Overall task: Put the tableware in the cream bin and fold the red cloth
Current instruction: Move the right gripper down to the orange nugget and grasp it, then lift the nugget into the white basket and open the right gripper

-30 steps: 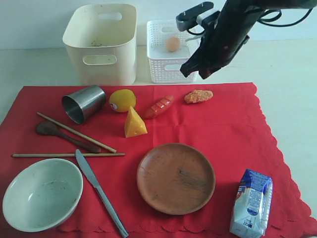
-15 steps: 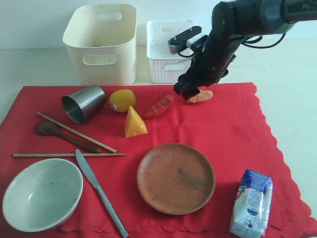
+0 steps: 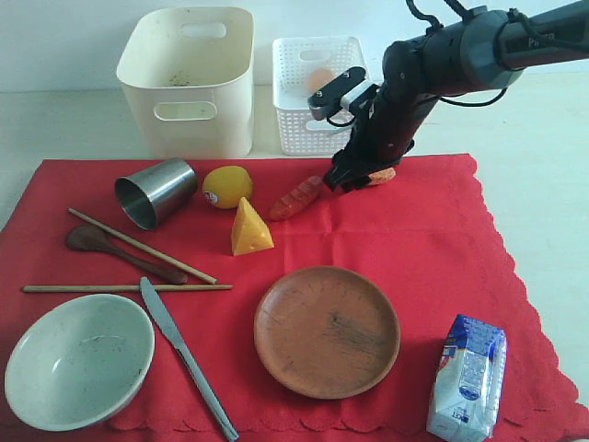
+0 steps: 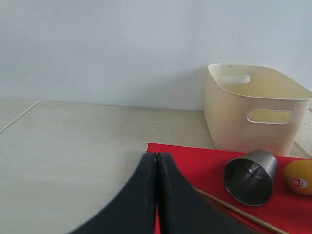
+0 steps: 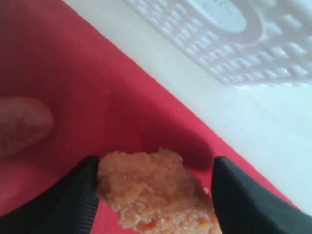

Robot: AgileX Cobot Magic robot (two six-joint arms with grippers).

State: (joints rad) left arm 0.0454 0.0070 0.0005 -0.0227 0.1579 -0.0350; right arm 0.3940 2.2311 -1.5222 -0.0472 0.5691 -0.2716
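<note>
On the red cloth (image 3: 442, 249) lie the steel cup (image 3: 155, 191) on its side, two chopsticks (image 3: 138, 245), the dark spoon (image 3: 110, 250), the knife (image 3: 184, 354), the whitish bowl (image 3: 78, 359) and the brown plate (image 3: 327, 330). Behind the cloth stands the cream bin (image 3: 189, 78). My right gripper (image 3: 354, 180) is low at the cloth's far edge, open, its fingers either side of a fried nugget (image 5: 151, 187) lying on the cloth. My left gripper (image 4: 157, 155) is shut and empty, off the cloth's left corner, facing the cup (image 4: 251, 176) and the bin (image 4: 258, 109).
A white lattice basket (image 3: 317, 92) with an egg (image 3: 320, 78) stands right of the bin. A lemon (image 3: 226, 186), a cheese wedge (image 3: 249, 228) and a sausage (image 3: 296, 198) lie mid-cloth. A milk carton (image 3: 467, 376) rests at the front right corner.
The right arm has come down from above the lattice basket to the nugget on the cloth, and its fingers now straddle it. Nothing else moved.
</note>
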